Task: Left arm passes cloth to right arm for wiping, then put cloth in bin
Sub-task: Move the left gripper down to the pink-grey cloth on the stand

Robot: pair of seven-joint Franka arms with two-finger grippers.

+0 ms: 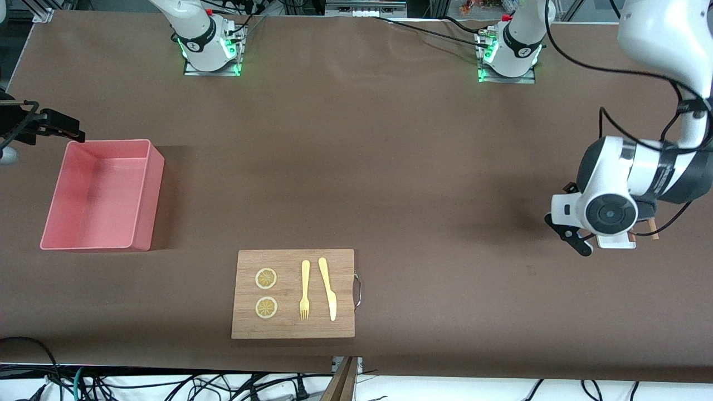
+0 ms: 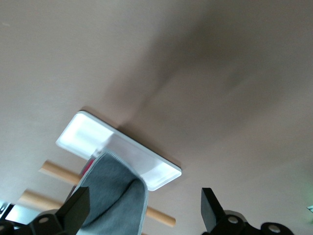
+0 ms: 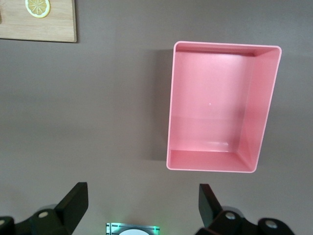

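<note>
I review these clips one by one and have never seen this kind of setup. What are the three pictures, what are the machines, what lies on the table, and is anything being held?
Two white robot arms stand at a brown table. The wide picture looks down from across the table; the other two come from cameras on each arm's wrist.

The left pincer hangs open over a white tray at the left arm's end of the table. A grey cloth with a pink edge lies draped there over the tray and some wooden bars. Nothing is gripped yet.

The right pincer hangs open and empty near the pink bin, which has nothing in it.

Nearer the front camera lies a wooden cutting board with two lemon slices, a yellow fork and a yellow knife.
</note>
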